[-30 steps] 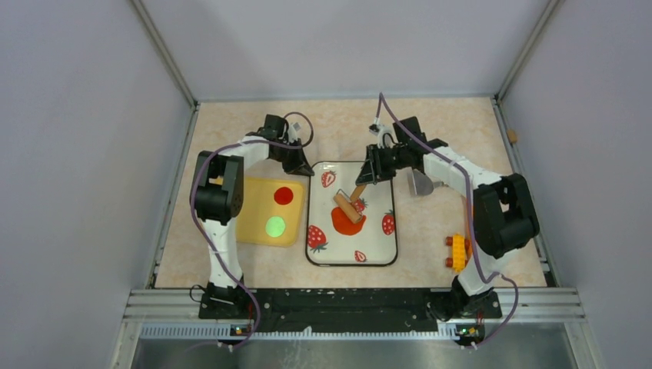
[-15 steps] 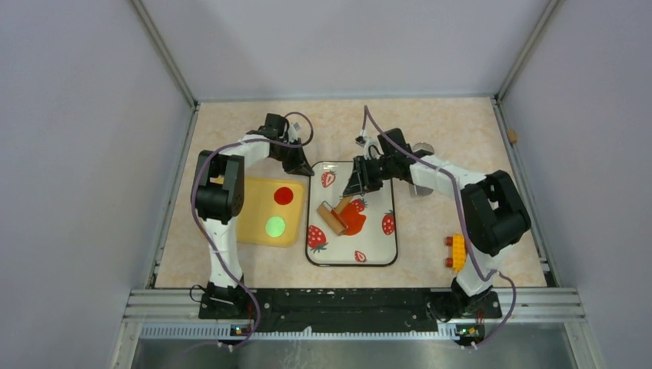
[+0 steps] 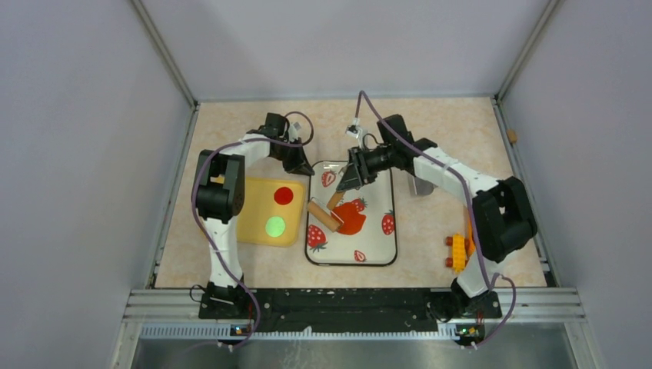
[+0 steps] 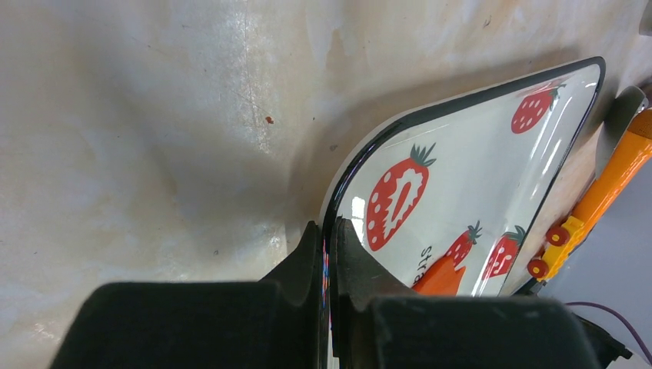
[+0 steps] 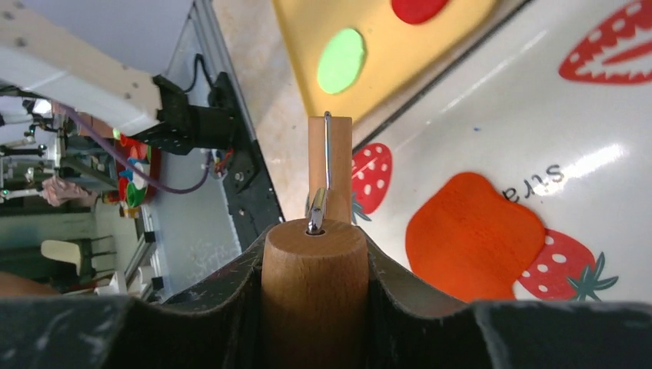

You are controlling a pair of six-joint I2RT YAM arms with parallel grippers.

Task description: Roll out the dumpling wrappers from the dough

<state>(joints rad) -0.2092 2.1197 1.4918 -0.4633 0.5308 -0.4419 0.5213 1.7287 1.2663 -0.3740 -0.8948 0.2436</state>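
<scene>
The dough (image 3: 350,220) is a flattened orange-red blob on the strawberry-printed tray (image 3: 375,247). My right gripper (image 3: 344,187) is shut on the wooden handle (image 5: 315,296) of a small rolling pin (image 3: 325,216), whose barrel lies at the dough's left edge. The dough (image 5: 470,234) shows to the right of the handle in the right wrist view. My left gripper (image 3: 303,167) is shut on the tray's far left rim (image 4: 329,231). Two dumpling wrappers, a red disc (image 3: 284,195) and a green disc (image 3: 275,226), lie on a yellow board (image 3: 257,231) left of the tray.
A grey metal tool (image 3: 420,187) lies right of the tray, partly under my right arm. A yellow and orange toy block (image 3: 459,250) sits at the right, near the front. A small tan object (image 3: 511,136) lies by the right wall.
My right gripper has swung left and drawn the rolling pin across the dough to its left edge. The left gripper has stayed clamped on the tray rim.
</scene>
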